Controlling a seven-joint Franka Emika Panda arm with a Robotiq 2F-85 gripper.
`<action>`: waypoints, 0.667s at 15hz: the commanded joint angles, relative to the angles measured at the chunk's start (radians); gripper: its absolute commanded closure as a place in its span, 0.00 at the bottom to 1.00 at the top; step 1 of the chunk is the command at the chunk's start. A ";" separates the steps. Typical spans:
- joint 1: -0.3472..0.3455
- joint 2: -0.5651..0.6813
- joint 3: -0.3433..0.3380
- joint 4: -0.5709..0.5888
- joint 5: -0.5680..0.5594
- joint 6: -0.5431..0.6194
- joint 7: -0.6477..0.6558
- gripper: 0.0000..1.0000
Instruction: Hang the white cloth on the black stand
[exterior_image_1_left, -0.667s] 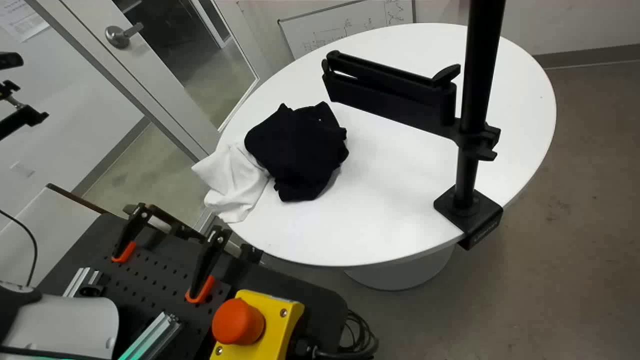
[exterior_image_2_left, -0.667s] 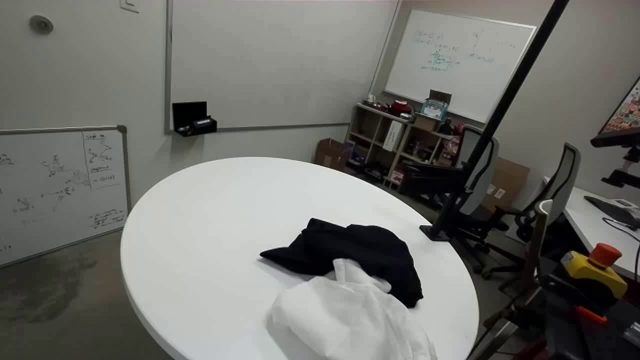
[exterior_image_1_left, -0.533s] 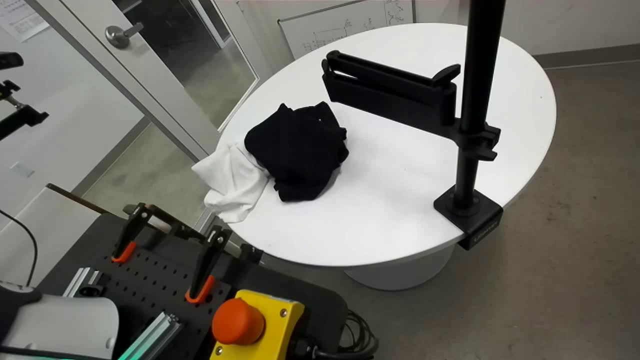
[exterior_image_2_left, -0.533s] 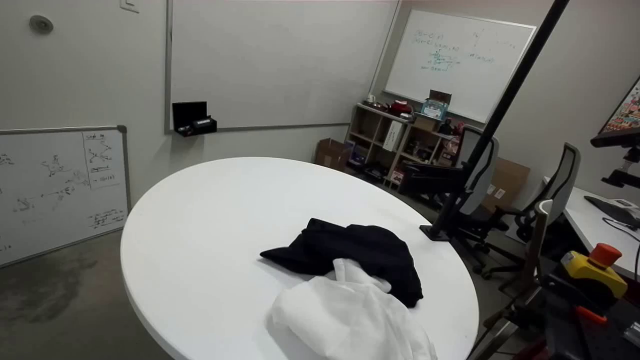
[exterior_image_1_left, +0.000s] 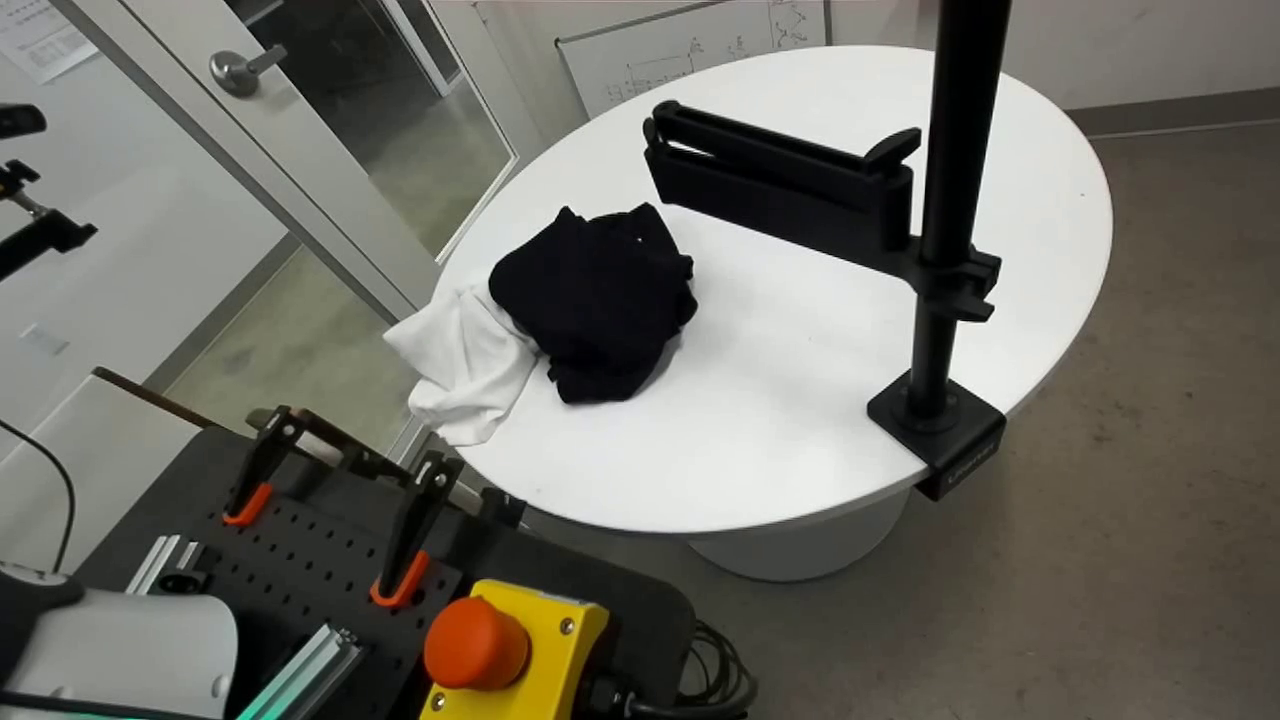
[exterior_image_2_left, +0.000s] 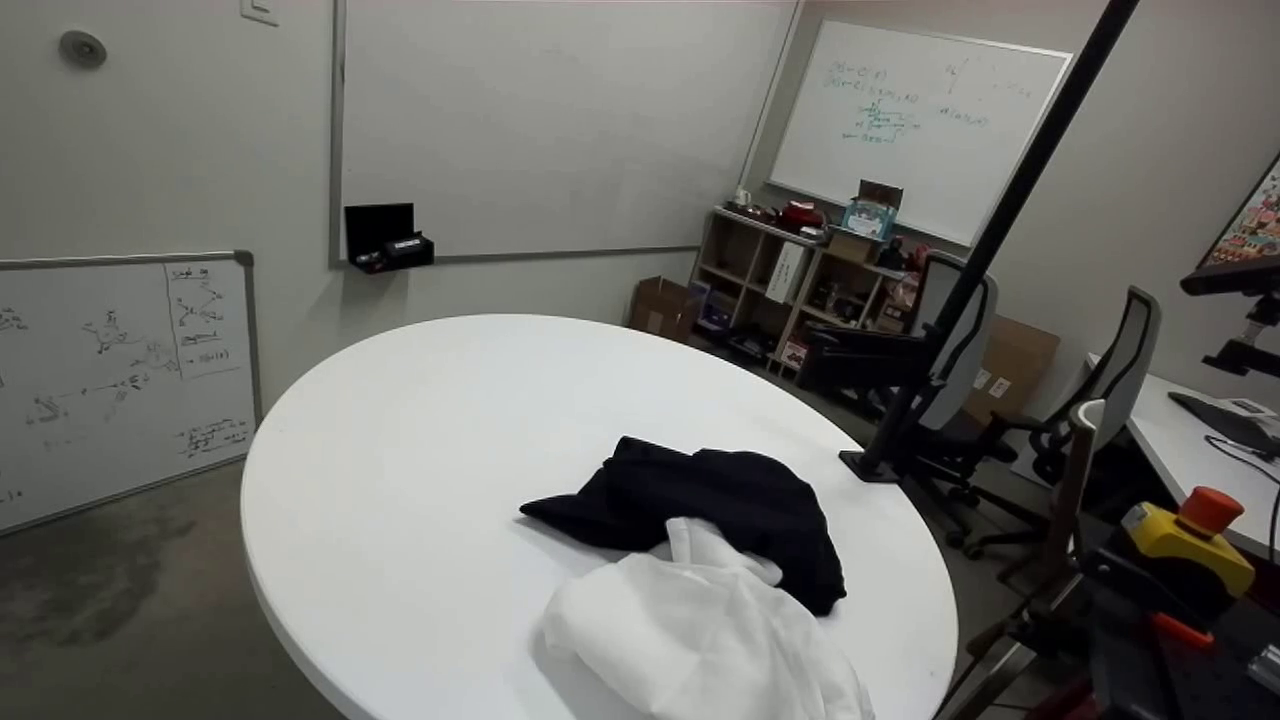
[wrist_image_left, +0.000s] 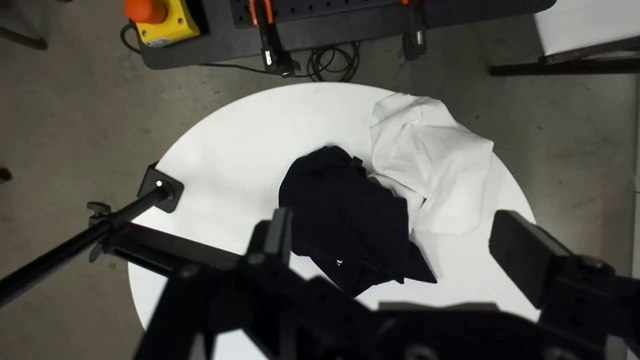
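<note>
The white cloth (exterior_image_1_left: 465, 362) lies crumpled on the white round table, partly over its edge in an exterior view. It also shows in an exterior view (exterior_image_2_left: 700, 640) and in the wrist view (wrist_image_left: 440, 160). It touches a black cloth (wrist_image_left: 345, 215) beside it. The black stand (exterior_image_1_left: 790, 195) is a pole clamped to the table edge with a folded horizontal arm. It also shows in an exterior view (exterior_image_2_left: 870, 355) and in the wrist view (wrist_image_left: 55, 261). My gripper (wrist_image_left: 395, 233) is wide open and empty above the table. It is out of view in both exterior views.
The white round table (exterior_image_1_left: 800, 460) bears both cloths. A dark workbench (exterior_image_1_left: 600, 610) with orange-tipped clamps (exterior_image_1_left: 405, 540) and a yellow box with a red button (exterior_image_1_left: 520, 650) stands near its edge. A door (exterior_image_1_left: 330, 180) and whiteboards (exterior_image_2_left: 560, 120) stand around.
</note>
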 joint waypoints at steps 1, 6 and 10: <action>0.054 0.029 0.079 -0.080 -0.025 0.114 0.007 0.00; 0.091 0.100 0.213 -0.195 -0.041 0.359 0.141 0.00; 0.072 0.209 0.312 -0.244 -0.136 0.546 0.261 0.00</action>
